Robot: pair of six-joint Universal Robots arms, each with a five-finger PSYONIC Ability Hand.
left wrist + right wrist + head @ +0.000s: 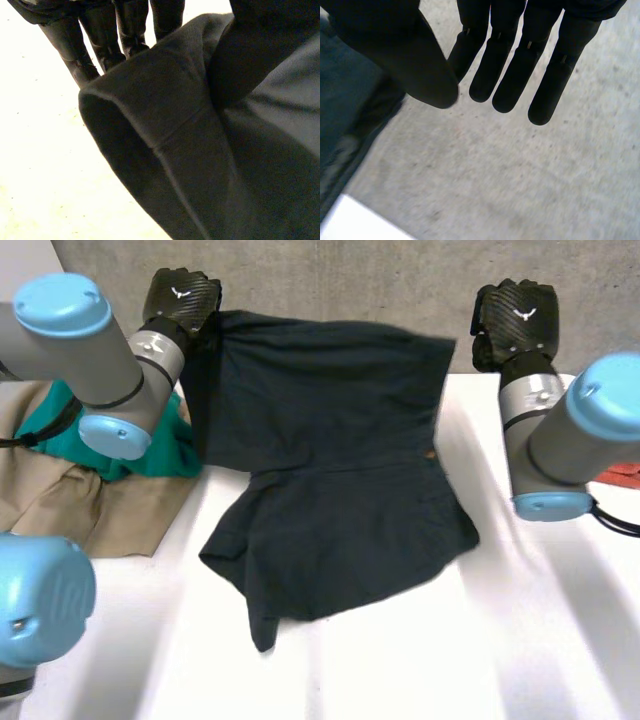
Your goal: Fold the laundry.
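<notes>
Head view first: a pair of dark navy shorts (340, 460) lies across the middle of the white table (450, 640), its far part lifted off the surface toward the far edge, its near part spread and rumpled on the surface. The left hand (180, 298) is at the shorts' far left corner, up by the concrete wall (400, 280). From the left wrist view, a thick fold of the shorts (190, 150) hangs in front of that hand's straight fingers (70, 45) — the cloth looks pinched between them and the thumb. The right hand (515, 320) hangs near the table's far right, just beside the shorts' far right corner but apart from it. In its own wrist view the right hand (520, 30) is nearly closed, fingers straight, nothing in it; the shorts (345, 100) lie off beside the thumb. Along the table's left edge sits a teal garment (170, 455) heaped on a tan cloth (90, 505). At the right edge a bit of something red (622, 475) shows — I cannot tell what.
</notes>
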